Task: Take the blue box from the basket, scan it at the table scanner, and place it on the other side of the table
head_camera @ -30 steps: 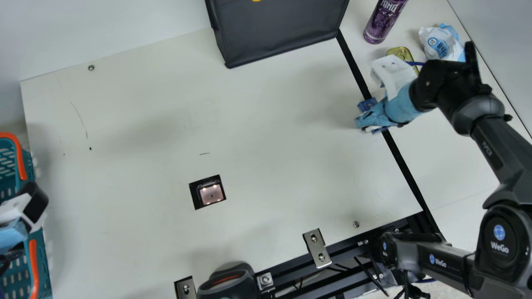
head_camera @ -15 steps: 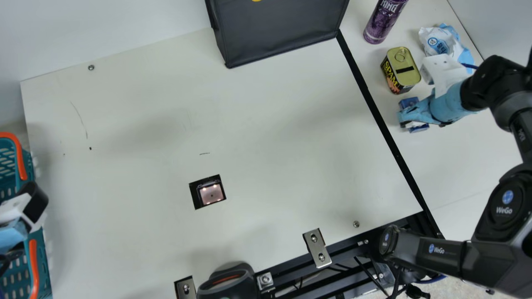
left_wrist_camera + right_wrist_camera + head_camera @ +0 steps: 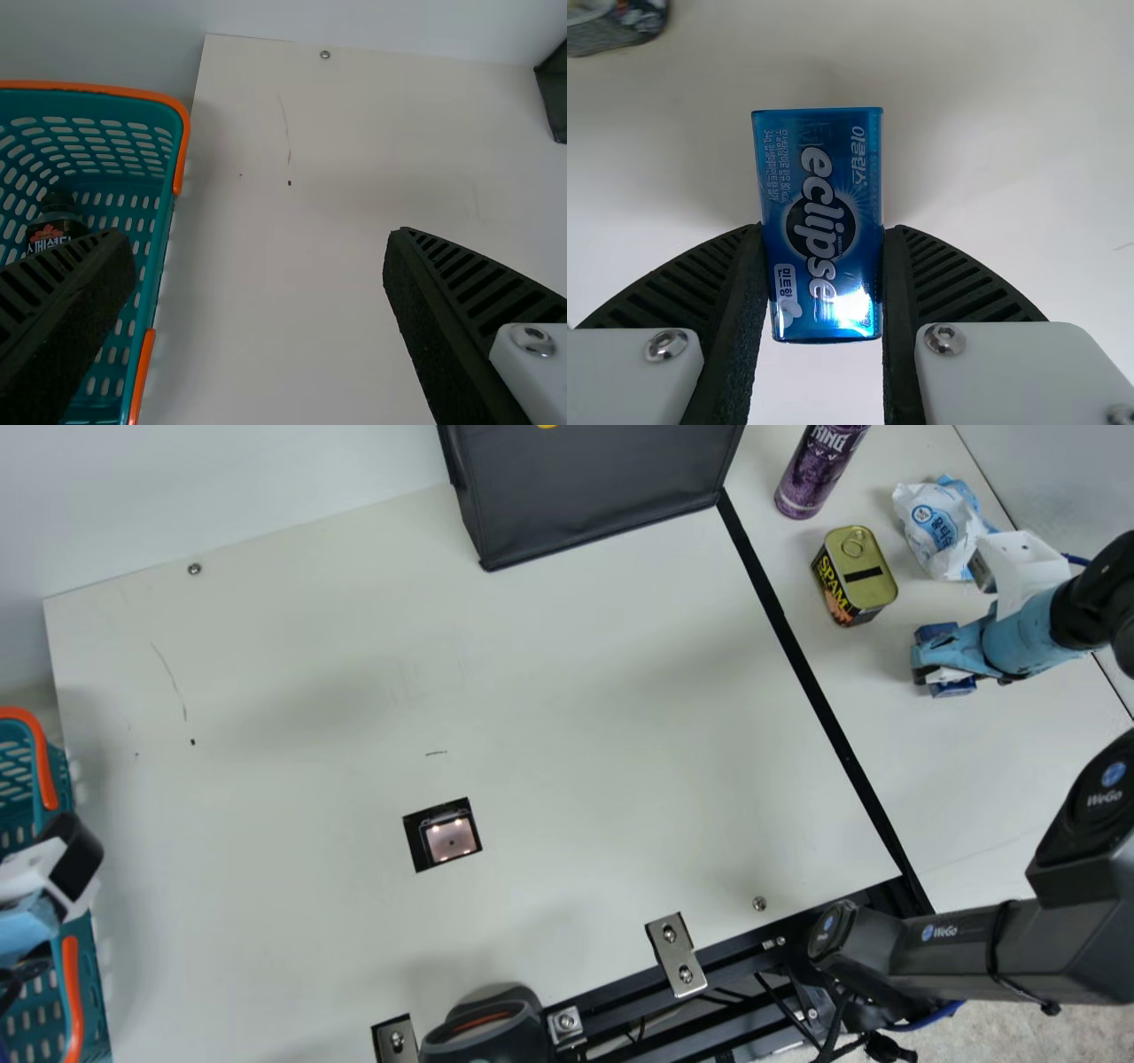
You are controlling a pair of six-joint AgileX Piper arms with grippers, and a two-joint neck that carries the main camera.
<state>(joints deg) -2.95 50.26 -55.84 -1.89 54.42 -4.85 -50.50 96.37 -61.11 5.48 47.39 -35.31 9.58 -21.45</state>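
Observation:
Over the table part right of the black strip, my right gripper (image 3: 935, 664) holds the blue box (image 3: 957, 688), parts of which stick out on both sides of the fingers. In the right wrist view the right gripper (image 3: 825, 283) is shut on the blue box (image 3: 819, 195), a pad on each long side. My left gripper (image 3: 27, 948) hangs over the teal basket (image 3: 84, 974) at the far left. In the left wrist view the left gripper (image 3: 257, 274) is open, its fingers wide apart with nothing between them. The table scanner (image 3: 450, 840) lies set into the table.
Near the right gripper stand a yellow-topped can (image 3: 855, 576), a white and blue packet (image 3: 939, 527) and a purple bottle (image 3: 817, 469). A dark bag (image 3: 602, 491) is at the back. A handheld scanner (image 3: 487, 1032) sits at the front edge. A dark bottle (image 3: 55, 226) lies in the basket.
The right gripper has moved rightward from above the black strip, carrying the blue box, and the can has come into fuller view. The left arm has stayed still.

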